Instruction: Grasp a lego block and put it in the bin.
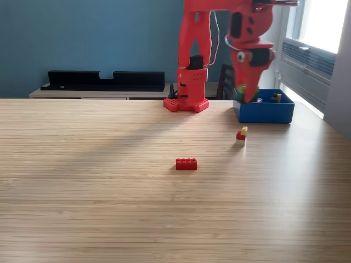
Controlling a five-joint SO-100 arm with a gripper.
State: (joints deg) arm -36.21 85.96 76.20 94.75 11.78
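Exterior view shows the red plastic arm (pixel 193 60) standing on its pegged base at the far edge of the table, its upper links bent over toward the view's right. The gripper (pixel 250 96) points down at the near left corner of the bin (pixel 264 112), a blue open-topped box with low, smooth walls. Whether its jaws are apart or together cannot be told from here; a small green piece (pixel 241 92) shows just beside its tip, but any hold on it is unclear. A yellow block (pixel 276 97) lies inside the bin, to the view's right of the gripper.

Nearer the camera than the gripper, outside the bin, sits a small stack of bricks (pixel 241 135) in red, yellow and white. Farther toward the camera and to the view's left of the gripper lies a long red lego block (pixel 186 163), studs up, flat on the table.

That table (pixel 109 192) is pale wood with fine lengthwise grain and soft shadows. Behind it, well to the view's left of the gripper, a long black tray (pixel 104 80) rests on a low shelf against a matte blue wall (pixel 82 33). A bright window (pixel 323 22) fills the view's right above a grey ribbed unit (pixel 307 57).
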